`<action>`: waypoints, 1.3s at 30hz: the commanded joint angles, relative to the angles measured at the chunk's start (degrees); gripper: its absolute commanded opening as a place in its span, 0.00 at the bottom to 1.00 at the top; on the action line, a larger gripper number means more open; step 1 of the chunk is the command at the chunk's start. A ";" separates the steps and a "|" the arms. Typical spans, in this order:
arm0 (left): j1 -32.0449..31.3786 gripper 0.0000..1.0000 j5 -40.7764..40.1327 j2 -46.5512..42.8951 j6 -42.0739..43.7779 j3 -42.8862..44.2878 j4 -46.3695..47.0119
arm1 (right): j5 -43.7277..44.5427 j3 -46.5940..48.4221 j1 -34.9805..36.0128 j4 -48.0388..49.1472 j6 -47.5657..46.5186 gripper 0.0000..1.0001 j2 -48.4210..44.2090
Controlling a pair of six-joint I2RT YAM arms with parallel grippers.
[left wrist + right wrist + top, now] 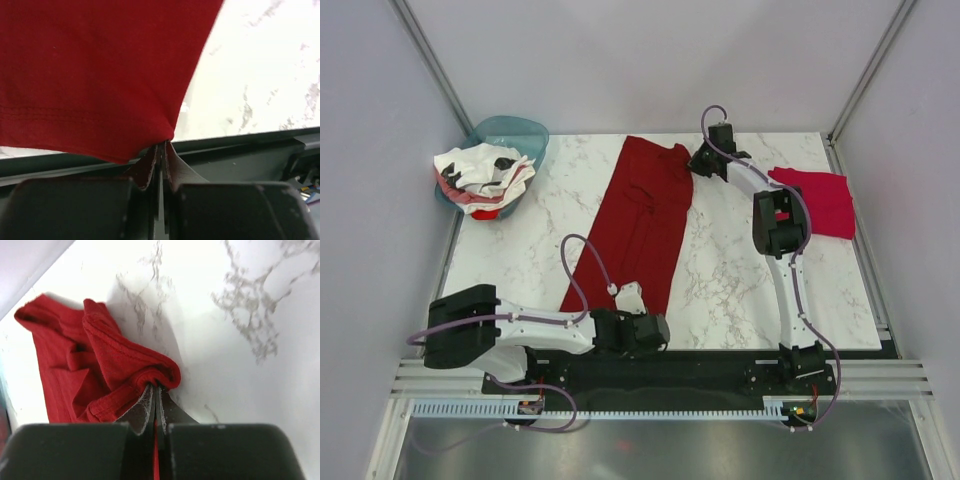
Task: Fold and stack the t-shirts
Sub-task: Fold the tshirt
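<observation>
A dark maroon-red t-shirt (642, 222) lies in a long folded strip down the middle of the marble table. My left gripper (655, 318) is shut on its near right corner (167, 135) at the table's front edge. My right gripper (696, 160) is shut on its far right corner (155, 375), where the cloth bunches. A folded crimson-pink t-shirt (818, 200) lies at the right. White t-shirts with black and red marks (480, 175) are heaped in the basin at the far left.
The teal plastic basin (520, 132) stands at the far left corner of the table (740, 260). Metal frame posts rise at both far corners. A black rail (700, 368) runs along the table's near edge.
</observation>
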 commanded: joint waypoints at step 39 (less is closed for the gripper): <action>34.20 0.70 -0.90 -29.49 29.73 -7.85 -10.78 | -3.86 1.74 -1.76 0.15 -1.77 0.00 4.80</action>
